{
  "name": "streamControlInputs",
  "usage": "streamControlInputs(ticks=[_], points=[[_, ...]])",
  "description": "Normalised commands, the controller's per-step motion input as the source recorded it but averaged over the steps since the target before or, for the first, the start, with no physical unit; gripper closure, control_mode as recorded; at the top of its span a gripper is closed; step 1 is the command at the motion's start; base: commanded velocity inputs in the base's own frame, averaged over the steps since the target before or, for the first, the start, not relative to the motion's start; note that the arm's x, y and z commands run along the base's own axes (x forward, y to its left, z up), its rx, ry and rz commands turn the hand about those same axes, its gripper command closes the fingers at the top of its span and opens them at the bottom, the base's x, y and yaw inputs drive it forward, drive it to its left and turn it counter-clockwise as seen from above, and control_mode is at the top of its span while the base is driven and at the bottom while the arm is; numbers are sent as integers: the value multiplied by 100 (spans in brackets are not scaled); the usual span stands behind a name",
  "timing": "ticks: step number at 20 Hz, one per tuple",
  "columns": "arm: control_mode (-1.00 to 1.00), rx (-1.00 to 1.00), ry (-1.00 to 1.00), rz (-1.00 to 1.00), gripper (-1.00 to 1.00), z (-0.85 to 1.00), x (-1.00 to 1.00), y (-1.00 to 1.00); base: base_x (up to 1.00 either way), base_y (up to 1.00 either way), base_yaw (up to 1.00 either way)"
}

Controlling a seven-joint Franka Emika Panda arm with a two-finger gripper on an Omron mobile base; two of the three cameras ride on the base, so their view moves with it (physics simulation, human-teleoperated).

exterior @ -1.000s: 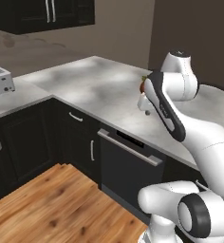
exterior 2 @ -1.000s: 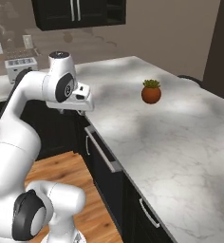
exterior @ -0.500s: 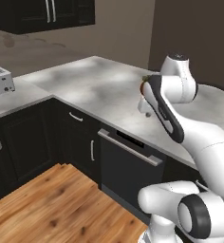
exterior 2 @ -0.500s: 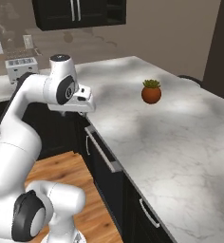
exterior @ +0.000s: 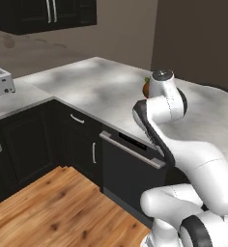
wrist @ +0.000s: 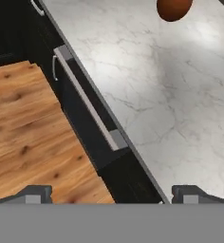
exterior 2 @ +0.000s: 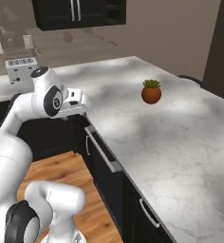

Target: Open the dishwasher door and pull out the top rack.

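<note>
step: approach; wide black dishwasher door (exterior: 128,173) with long silver bar handle (wrist: 88,107) was closed
gripper (wrist: 111,194): fingers apart, empty, above it
next: descend onto bar

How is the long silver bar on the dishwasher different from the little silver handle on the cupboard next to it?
The dishwasher handle is one long bar lying sideways across the whole dishwasher door. The cupboard handle is short and stands up and down. The dishwasher handle sits at the door's top; the cupboard handle sits lower, near its door's edge. Both are silver on black fronts.
</note>
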Motion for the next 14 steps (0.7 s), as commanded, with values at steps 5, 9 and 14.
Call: streamControlInputs(ticks=[5,9,14], points=[[-100,-21,-9,0,-100,-28,9,6,0,0,0],[-100,-21,-4,1,-100,-38,3,19,0,0,0],[-100,-21,-1,2,-100,-43,0,39,0,0,0]])
